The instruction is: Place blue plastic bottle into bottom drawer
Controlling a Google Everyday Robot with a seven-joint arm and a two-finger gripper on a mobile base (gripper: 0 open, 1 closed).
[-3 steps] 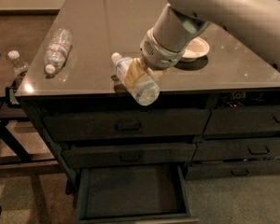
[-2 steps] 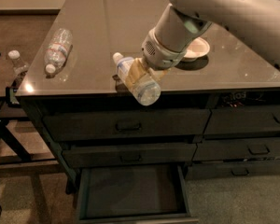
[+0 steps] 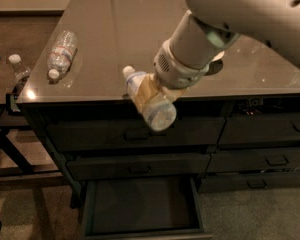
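Jaws clamped on the blue plastic bottle (image 3: 160, 115), the gripper (image 3: 151, 93) hangs at the front edge of the desk (image 3: 115, 34), arm (image 3: 200, 49) angled down-left, the pale white-capped bottle tilted above the open bottom drawer (image 3: 140, 206).

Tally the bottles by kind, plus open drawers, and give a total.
Blue plastic bottle, held in the tool at the front edge of the counter: 1
Clear water bottle on the counter: 1
Small white-capped bottle off the counter: 1
Open bottom drawer: 1
Total: 4
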